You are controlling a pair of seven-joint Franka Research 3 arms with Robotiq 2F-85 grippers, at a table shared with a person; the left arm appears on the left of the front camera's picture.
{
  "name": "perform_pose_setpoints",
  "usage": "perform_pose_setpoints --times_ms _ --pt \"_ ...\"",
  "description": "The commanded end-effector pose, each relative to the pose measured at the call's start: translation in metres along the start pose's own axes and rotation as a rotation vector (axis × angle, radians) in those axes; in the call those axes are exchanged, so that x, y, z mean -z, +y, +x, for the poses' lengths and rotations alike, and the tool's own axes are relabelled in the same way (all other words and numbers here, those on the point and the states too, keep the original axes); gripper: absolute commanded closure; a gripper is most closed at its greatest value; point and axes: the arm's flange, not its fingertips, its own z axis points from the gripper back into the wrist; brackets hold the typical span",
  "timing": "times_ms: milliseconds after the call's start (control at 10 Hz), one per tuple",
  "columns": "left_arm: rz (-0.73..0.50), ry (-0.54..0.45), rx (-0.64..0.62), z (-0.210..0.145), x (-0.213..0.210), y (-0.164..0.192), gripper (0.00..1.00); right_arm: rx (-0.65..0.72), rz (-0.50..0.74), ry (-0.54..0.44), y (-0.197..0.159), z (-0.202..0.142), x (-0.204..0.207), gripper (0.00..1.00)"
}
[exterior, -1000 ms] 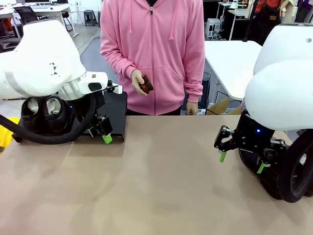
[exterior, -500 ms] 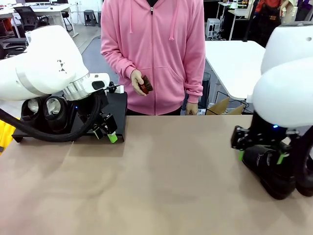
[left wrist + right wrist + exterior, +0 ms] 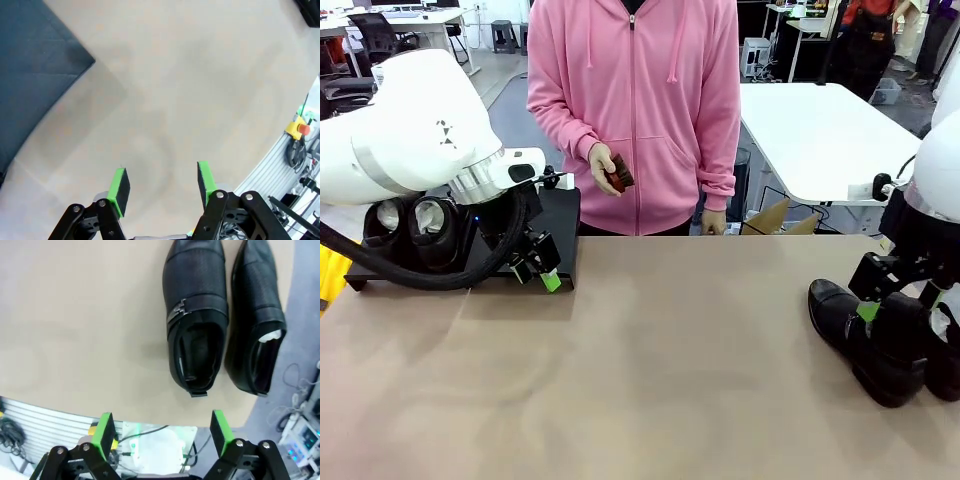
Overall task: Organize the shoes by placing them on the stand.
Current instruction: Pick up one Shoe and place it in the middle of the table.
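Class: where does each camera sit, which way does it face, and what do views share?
Front: robot's side, facing the person across the table; left arm, right arm show.
Left wrist: behind the open left claw, looking down at the stand corner.
Right wrist: behind the open right claw, looking down at two shoes.
Shared: those shoes, with front.

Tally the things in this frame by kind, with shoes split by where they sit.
Stand: 1
Shoes on it: 2
Shoes on the table: 2
Reddish-brown object in the person's hand: 1
Total: 6
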Motion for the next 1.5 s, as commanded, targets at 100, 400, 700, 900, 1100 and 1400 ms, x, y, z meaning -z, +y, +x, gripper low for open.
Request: perform_pose_setpoints --times_ms 100,400,700,900,1100,1400 --pt "0.004 0.007 0.007 -0.006 -0.002 0.0 0.29 0.082 -0.027 -0.011 0.017 -0.001 -0.004 0.0" --pt "0.004 0.007 0.007 -0.006 -0.002 0.0 0.29 0.058 -0.019 -0.004 0.013 -0.001 -0.001 0.0" --pt "0.004 0.007 0.007 -0.006 -0.002 0.0 0.29 0.013 -0.001 -0.082 -0.007 -0.007 0.022 0.0" --pt "0.004 0.007 0.007 -0.006 -0.002 0.0 0.29 0.014 0.042 -0.154 -0.038 -0.022 0.031 0.0" --pt "0.004 0.007 0.007 -0.006 -0.002 0.0 0.29 -0.059 0.011 -0.173 -0.059 -0.026 0.033 0.0" --pt "0.004 0.007 0.007 -0.006 -0.002 0.0 0.29 -0.174 0.07 -0.127 -0.089 -0.008 0.04 0.0"
